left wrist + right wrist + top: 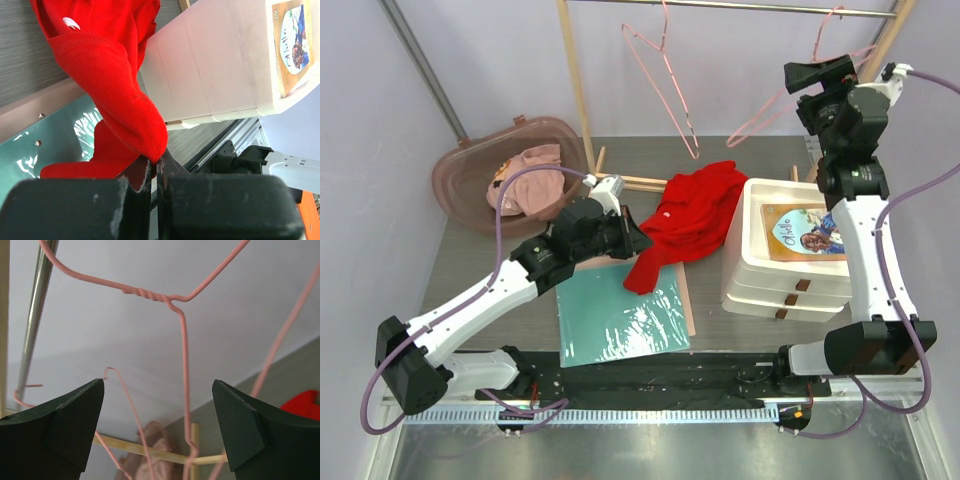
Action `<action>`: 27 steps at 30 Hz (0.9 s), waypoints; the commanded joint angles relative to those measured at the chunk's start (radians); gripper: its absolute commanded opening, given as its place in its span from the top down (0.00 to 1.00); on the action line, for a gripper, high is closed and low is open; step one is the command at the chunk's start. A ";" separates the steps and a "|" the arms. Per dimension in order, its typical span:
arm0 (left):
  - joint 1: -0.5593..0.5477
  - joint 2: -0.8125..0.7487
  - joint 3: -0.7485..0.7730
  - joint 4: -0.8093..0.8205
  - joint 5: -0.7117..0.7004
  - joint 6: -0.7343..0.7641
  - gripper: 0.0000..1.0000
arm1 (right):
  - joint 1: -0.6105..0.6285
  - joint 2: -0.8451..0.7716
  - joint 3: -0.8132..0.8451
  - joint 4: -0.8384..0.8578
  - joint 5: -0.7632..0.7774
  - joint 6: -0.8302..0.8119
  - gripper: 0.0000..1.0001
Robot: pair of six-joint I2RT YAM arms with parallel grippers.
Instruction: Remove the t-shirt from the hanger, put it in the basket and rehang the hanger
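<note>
Red t-shirt (692, 218) lies crumpled on the table (480, 262) beside the white drawer unit (790, 285), left gripper (636, 240) at its edge; right gripper (810, 76) raised by a bare pink wire hanger (750, 125)

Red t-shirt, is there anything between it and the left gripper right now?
Nothing visible. The left gripper is shut on a fold of the red t-shirt, which lies on the table, apart from the pink hangers above.
</note>
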 commanded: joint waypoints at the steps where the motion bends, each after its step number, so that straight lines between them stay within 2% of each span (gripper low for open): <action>1: 0.007 0.001 0.039 0.044 0.027 -0.006 1.00 | 0.000 -0.042 0.147 -0.315 0.073 -0.338 0.02; 5: 0.007 0.004 0.036 0.054 0.036 -0.011 1.00 | 0.008 -0.043 0.203 -0.468 0.147 -0.490 0.02; 9: 0.007 0.008 0.043 0.054 0.033 -0.011 1.00 | 0.207 -0.022 0.281 -0.595 0.384 -0.642 0.02; 10: 0.007 0.008 0.051 0.049 0.028 -0.009 1.00 | 0.311 -0.013 0.294 -0.612 0.468 -0.674 0.02; 12: 0.007 0.004 0.062 0.023 -0.001 -0.006 1.00 | 0.406 -0.011 0.308 -0.640 0.542 -0.697 0.02; 13: 0.007 -0.001 0.068 0.008 -0.018 -0.008 1.00 | 0.492 -0.014 0.303 -0.645 0.606 -0.705 0.02; 16: 0.015 -0.030 0.089 -0.034 -0.079 -0.012 1.00 | 0.634 -0.052 0.248 -0.640 0.688 -0.728 0.02; 17: 0.018 -0.039 0.092 -0.038 -0.111 -0.011 1.00 | 0.734 -0.077 0.233 -0.640 0.743 -0.749 0.02; 19: 0.035 -0.070 0.095 -0.054 -0.151 -0.012 1.00 | 0.816 -0.103 0.194 -0.640 0.776 -0.775 0.02; 20: 0.043 -0.077 0.102 -0.058 -0.162 -0.014 1.00 | 0.873 -0.135 0.182 -0.640 0.759 -0.803 0.02; 22: 0.070 -0.108 0.111 -0.074 -0.176 -0.017 1.00 | 0.912 -0.170 0.141 -0.626 0.663 -0.838 0.02; 23: 0.079 -0.117 0.115 -0.083 -0.174 -0.015 1.00 | 0.930 -0.215 0.116 -0.584 0.503 -0.898 0.02; 26: 0.098 -0.145 0.160 -0.109 -0.171 0.000 1.00 | 0.948 -0.287 -0.057 -0.446 0.270 -0.988 0.02; 27: 0.100 -0.153 0.196 -0.120 -0.171 0.008 1.00 | 0.953 -0.336 -0.165 -0.403 0.150 -1.043 0.01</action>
